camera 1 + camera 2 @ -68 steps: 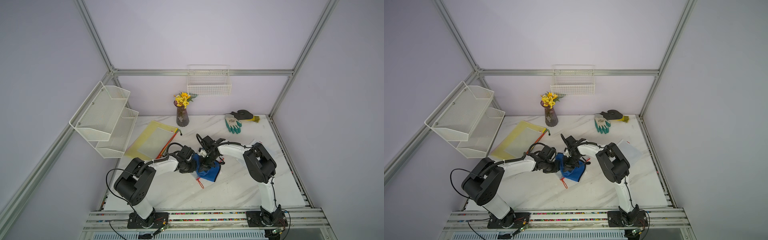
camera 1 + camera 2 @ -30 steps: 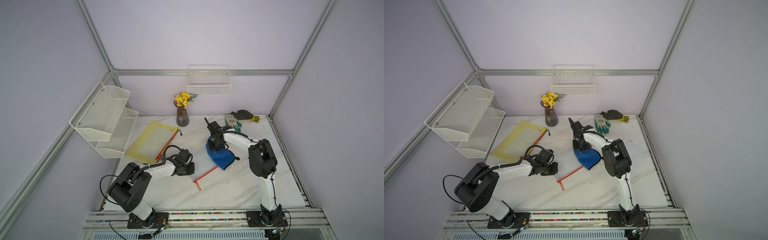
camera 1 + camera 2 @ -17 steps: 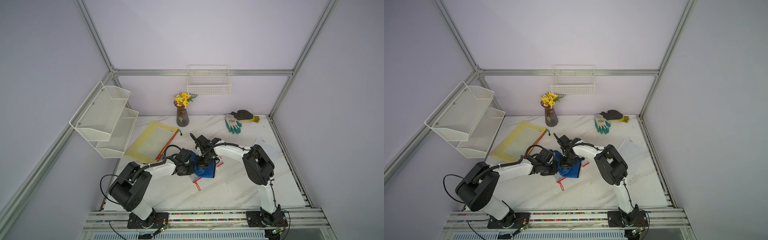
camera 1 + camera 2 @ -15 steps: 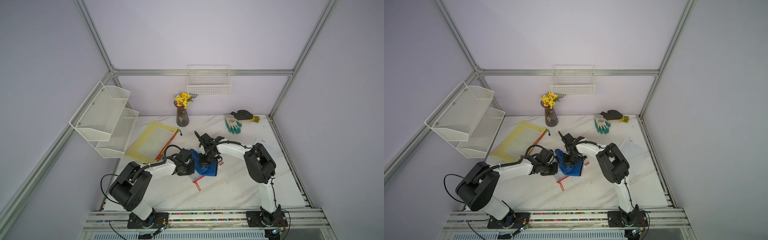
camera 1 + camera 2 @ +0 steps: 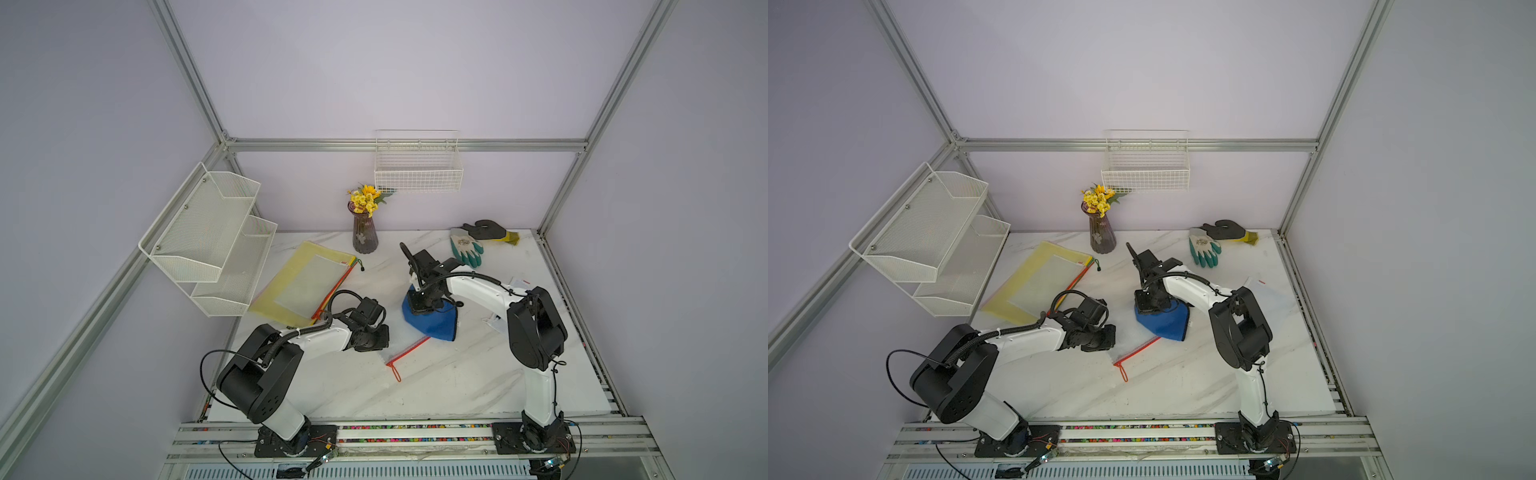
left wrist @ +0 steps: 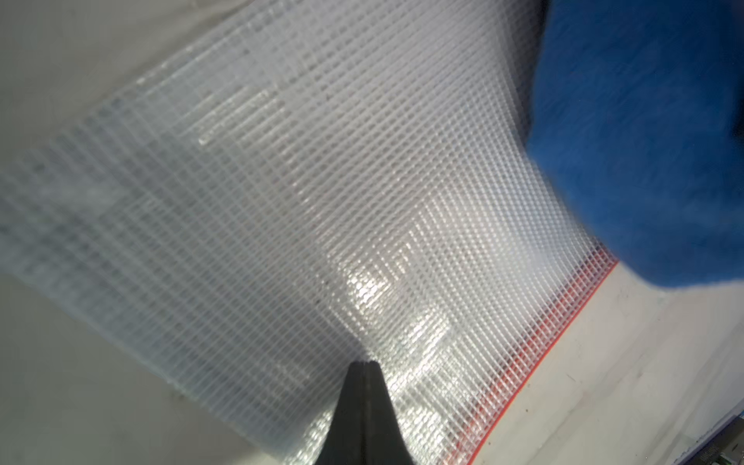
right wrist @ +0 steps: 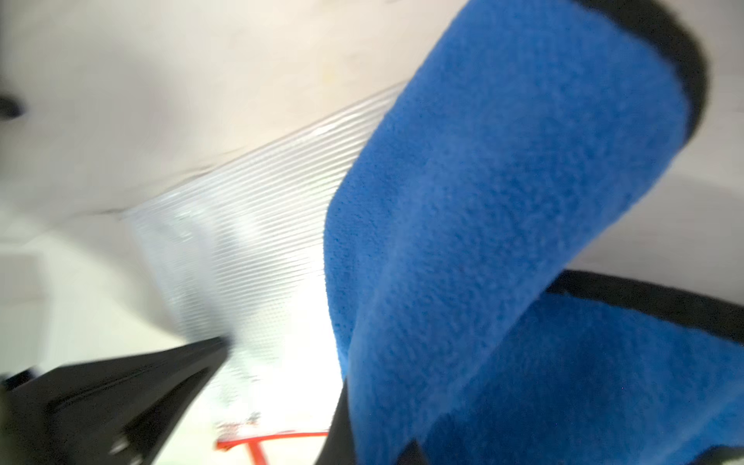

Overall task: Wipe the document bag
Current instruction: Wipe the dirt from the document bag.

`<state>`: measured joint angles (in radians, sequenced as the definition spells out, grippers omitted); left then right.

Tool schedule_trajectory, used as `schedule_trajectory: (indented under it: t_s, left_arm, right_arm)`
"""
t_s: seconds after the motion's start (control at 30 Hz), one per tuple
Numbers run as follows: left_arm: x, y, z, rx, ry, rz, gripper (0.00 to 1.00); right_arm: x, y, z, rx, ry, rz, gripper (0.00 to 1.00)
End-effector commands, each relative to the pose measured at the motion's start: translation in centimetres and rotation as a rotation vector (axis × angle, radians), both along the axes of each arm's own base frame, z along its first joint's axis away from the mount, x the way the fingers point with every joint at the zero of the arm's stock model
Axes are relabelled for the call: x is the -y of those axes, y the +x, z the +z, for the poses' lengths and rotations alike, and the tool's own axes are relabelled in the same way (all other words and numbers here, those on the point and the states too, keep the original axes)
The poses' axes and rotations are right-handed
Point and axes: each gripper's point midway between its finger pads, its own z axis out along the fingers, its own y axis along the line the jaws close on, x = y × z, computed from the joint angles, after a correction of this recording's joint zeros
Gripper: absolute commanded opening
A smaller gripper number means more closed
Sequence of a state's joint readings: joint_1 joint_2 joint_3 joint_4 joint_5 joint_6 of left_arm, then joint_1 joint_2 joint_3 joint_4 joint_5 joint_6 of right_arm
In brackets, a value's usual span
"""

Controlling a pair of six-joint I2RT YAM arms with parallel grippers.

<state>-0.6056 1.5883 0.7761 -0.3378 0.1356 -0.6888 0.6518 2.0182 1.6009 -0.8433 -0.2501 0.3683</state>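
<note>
**Fig.: top + wrist views, one moment.** The clear mesh document bag (image 5: 397,332) w/ red zipper edge (image 5: 409,350) lies flat on the marble table (image 5: 436,386), near ctr, between my two arms.

**L arm.** My L gripper (image 5: 384,336) sits low at the bag's left end. In the L wrist view its fingers (image 6: 354,410) are pressed together. Their tip rests on the document bag (image 6: 322,201), and I see nothing between them.

**R arm.** My R gripper (image 5: 420,308) points down, fingers clamped on a blue cloth (image 5: 434,326). In both top views the cloth (image 5: 1163,323) lies over the bag's right part. The R wrist view is blurred: blue cloth (image 7: 503,241) fills most of it, w/ the bag's mesh (image 7: 249,209) beside it.

**Background, well apart from the work:**
- yellow document bag (image 5: 303,282) at back left
- purple vase w/ yellow flowers (image 5: 365,239) by the back wall
- two work gloves (image 5: 467,249) at back right
- white mesh rack (image 5: 208,237) on the left wall
- wire basket (image 5: 417,170) on the back wall
</note>
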Motion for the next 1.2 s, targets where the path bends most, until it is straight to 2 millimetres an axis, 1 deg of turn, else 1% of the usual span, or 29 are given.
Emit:
schedule_trajectory:
  t_s: [0.0, 0.07, 0.1, 0.17, 0.2, 0.23, 0.27, 0.33, 0.37, 0.4, 0.47, 0.53, 0.57, 0.6, 0.67, 0.73, 0.77, 0.8, 0.83, 0.87, 0.93, 0.97, 1.07, 1.1, 1.17]
  left_arm:
    - [-5.6, -6.5, -5.3, -0.251, 0.249, 0.007, 0.00]
    - [-5.6, -6.5, -5.3, -0.251, 0.249, 0.007, 0.00]
    - [-5.5, -6.5, -5.2, -0.249, 0.248, 0.009, 0.00]
    - [-5.5, -6.5, -5.2, -0.248, 0.249, 0.007, 0.00]
    - [-5.5, -6.5, -5.2, -0.247, 0.249, 0.007, 0.00]
    - [-5.5, -6.5, -5.2, -0.247, 0.249, 0.010, 0.00]
    - [-5.6, -6.6, -5.2, -0.246, 0.250, 0.011, 0.00]
    - [-5.6, -6.7, -5.1, -0.247, 0.250, 0.012, 0.00]
    - [-5.6, -6.7, -5.1, -0.247, 0.251, 0.013, 0.00]
    - [-5.6, -6.7, -5.1, -0.245, 0.253, 0.014, 0.00]
    - [-5.6, -6.6, -5.1, -0.243, 0.255, 0.018, 0.00]
    - [-5.6, -6.6, -5.1, -0.241, 0.254, 0.021, 0.00]
    - [-5.6, -6.5, -5.1, -0.240, 0.253, 0.022, 0.00]
    - [-5.5, -6.4, -5.1, -0.237, 0.251, 0.022, 0.00]
    - [-5.3, -6.2, -5.1, -0.234, 0.249, 0.021, 0.00]
    - [-5.1, -5.9, -4.9, -0.227, 0.244, 0.023, 0.00]
    - [-5.1, -5.8, -4.8, -0.225, 0.242, 0.023, 0.00]
    - [-5.0, -5.7, -4.8, -0.224, 0.241, 0.020, 0.00]
    - [-4.8, -5.5, -4.7, -0.219, 0.239, 0.020, 0.00]
    - [-4.8, -5.4, -4.7, -0.217, 0.240, 0.017, 0.00]
    - [-4.6, -5.1, -4.6, -0.214, 0.243, 0.009, 0.00]
    - [-4.5, -5.0, -4.6, -0.212, 0.241, 0.006, 0.00]
    - [-4.2, -4.7, -4.1, -0.203, 0.229, -0.009, 0.01]
    - [-4.1, -4.6, -3.8, -0.195, 0.225, -0.012, 0.05]
    - [-4.0, -4.3, -2.9, -0.172, 0.218, -0.014, 0.18]
  right_arm:
    - [-5.9, -2.0, 0.8, -0.109, 0.234, 0.046, 0.00]
    - [-6.8, -1.5, -1.1, -0.143, 0.255, 0.016, 0.00]
    - [-6.9, -1.1, -2.2, -0.153, 0.252, -0.007, 0.00]
    - [-6.3, 0.3, -3.9, -0.158, 0.240, -0.046, 0.00]
    - [-5.5, 1.3, -4.5, -0.144, 0.227, -0.066, 0.00]
    - [-4.4, 2.4, -5.1, -0.121, 0.192, -0.097, 0.00]
    - [-2.8, 3.7, -5.6, -0.094, 0.150, -0.140, 0.00]
    - [1.0, 6.0, -5.8, -0.035, 0.073, -0.229, 0.00]
    - [2.6, 6.8, -5.5, -0.004, 0.046, -0.259, 0.00]
    - [4.7, 7.5, -5.0, 0.036, -0.001, -0.287, 0.00]
    - [7.3, 8.1, -3.9, 0.100, -0.086, -0.297, 0.00]
    - [8.7, 7.5, -2.5, 0.133, -0.152, -0.266, 0.00]
    - [8.6, 7.0, -1.8, 0.127, -0.148, -0.237, 0.00]
    - [8.1, 6.2, -1.3, 0.109, -0.125, -0.208, 0.00]
    - [6.2, 3.8, 0.2, 0.051, -0.057, -0.130, 0.00]
    - [4.2, 0.6, 1.4, 0.002, -0.021, -0.039, 0.00]
    - [3.8, -0.7, 1.6, -0.010, -0.029, -0.016, 0.00]
    - [3.8, -1.7, 1.4, -0.023, -0.044, -0.021, 0.00]
    - [3.9, -2.4, 0.6, -0.045, -0.037, -0.050, 0.00]
    - [4.0, -2.6, -0.2, -0.059, -0.030, -0.082, 0.00]
    - [5.3, -2.6, -3.2, -0.062, -0.110, -0.096, 0.00]
    - [5.6, -2.4, -4.4, -0.073, -0.136, -0.100, 0.00]
    - [5.7, -2.5, -7.6, -0.114, -0.167, -0.107, 0.00]
    - [5.8, -2.8, -8.4, -0.131, -0.176, -0.108, 0.00]
    - [6.1, -3.6, -9.8, -0.170, -0.192, -0.105, 0.00]
